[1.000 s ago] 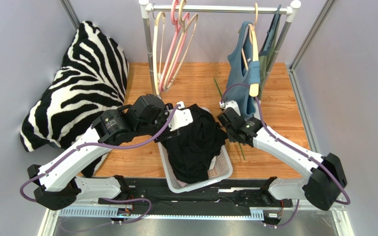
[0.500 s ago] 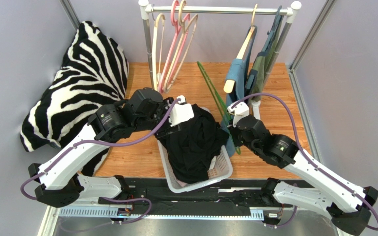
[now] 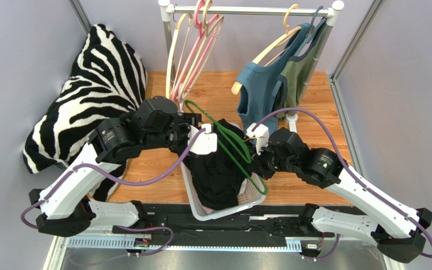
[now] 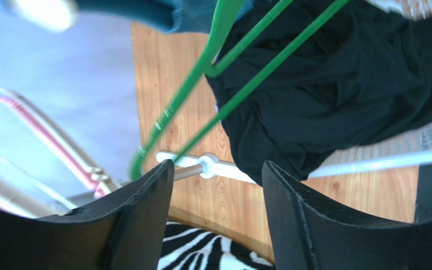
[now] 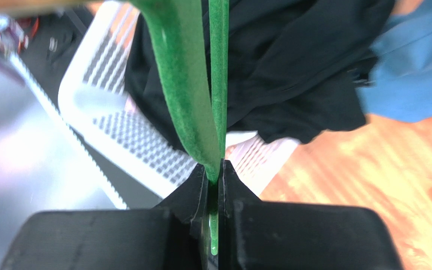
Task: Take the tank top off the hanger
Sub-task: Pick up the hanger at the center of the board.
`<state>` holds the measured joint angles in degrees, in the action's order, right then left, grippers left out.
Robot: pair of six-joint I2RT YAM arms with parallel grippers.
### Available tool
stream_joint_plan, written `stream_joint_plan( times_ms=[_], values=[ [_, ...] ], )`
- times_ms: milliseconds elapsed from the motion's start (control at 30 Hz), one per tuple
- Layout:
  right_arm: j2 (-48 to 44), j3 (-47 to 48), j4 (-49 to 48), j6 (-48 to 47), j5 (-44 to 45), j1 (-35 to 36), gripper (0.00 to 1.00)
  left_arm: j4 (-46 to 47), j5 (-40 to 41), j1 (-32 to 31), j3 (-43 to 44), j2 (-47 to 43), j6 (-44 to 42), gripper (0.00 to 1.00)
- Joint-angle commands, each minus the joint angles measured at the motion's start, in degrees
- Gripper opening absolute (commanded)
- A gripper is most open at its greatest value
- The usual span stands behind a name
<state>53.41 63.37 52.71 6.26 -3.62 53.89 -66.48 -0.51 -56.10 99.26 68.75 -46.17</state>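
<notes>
A bare green hanger (image 3: 228,144) lies slanted over a heap of black clothing (image 3: 218,169) in the white basket (image 3: 256,198). My right gripper (image 3: 256,164) is shut on the hanger's lower end; in the right wrist view the green bar (image 5: 187,84) is pinched between the closed fingers (image 5: 215,169). My left gripper (image 3: 187,135) is open and empty at the basket's far left corner. In the left wrist view (image 4: 218,219) it holds nothing, with the hanger (image 4: 201,67) and the black cloth (image 4: 336,84) beyond it. A blue tank top (image 3: 256,90) hangs on a cream hanger (image 3: 263,50) on the rail.
A green top (image 3: 294,79) hangs behind the blue one. Pink and cream bare hangers (image 3: 195,50) hang at the rail's left. The rack's white foot bar (image 4: 212,166) lies on the wooden floor. A zebra cushion (image 3: 88,95) fills the left side. Grey walls close in both sides.
My right gripper has swung from the rack up and left over the basket, carrying the green hanger. The blue top and its hanger have swung round on the rail. The left gripper rose slightly.
</notes>
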Motion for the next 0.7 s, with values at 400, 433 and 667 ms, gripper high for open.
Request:
stream_joint_plan(
  times_ms=[400,433,667],
  values=[
    [6.4,8.9,6.4,-9.1,0.8,9.6,0.00,-5.1,-10.7,-1.4,-13.5,-6.8,-14.7,0.99],
    [6.4,9.0,6.5,-9.4,1.0,10.1,0.00,-5.8,-11.0,-1.5,-13.7,-6.4,-14.6,0.99],
    [7.4,8.7,7.2,-10.5,2.6,13.0,0.00,-4.9,-12.1,-1.9,-10.1,-3.4,-12.7,0.99]
  ],
)
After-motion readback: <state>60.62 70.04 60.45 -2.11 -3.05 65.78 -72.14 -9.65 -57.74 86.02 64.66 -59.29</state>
